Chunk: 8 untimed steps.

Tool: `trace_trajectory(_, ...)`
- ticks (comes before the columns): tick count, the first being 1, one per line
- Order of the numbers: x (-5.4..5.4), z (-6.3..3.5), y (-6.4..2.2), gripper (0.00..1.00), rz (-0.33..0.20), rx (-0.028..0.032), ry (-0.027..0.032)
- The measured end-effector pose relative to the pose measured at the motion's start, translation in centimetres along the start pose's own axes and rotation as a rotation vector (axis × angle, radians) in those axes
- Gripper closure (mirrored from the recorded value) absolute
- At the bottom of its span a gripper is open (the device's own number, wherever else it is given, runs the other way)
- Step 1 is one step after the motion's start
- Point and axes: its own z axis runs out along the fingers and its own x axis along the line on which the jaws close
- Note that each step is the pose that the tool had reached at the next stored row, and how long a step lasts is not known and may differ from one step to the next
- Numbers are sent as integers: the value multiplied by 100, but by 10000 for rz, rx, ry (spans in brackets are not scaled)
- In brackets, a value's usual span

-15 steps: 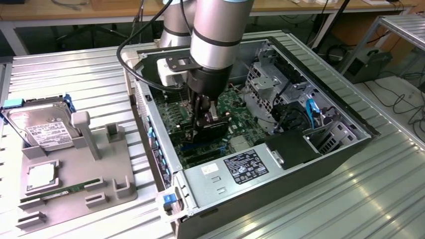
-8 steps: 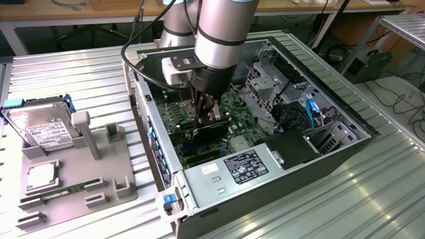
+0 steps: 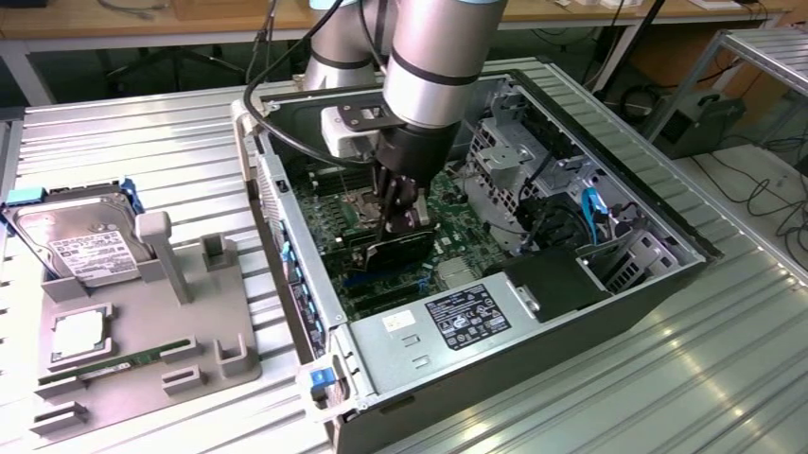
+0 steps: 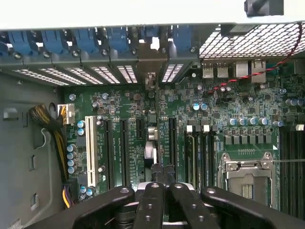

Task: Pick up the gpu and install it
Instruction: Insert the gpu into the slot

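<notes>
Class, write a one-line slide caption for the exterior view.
Robot gripper shut on the gpu, holding it over the motherboard inside the open computer case.

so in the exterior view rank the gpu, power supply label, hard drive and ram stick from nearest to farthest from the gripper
1. gpu, held in the shut gripper above the motherboard.
2. power supply label, inside the case, toward the exterior view's bottom.
3. hard drive and ram stick, both on the grey holder at the exterior view's left; too close to call.
</notes>
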Motion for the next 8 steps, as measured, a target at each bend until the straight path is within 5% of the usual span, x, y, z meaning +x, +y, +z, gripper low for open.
trace_trajectory(8, 0, 0, 0, 89, 0, -1, 0)
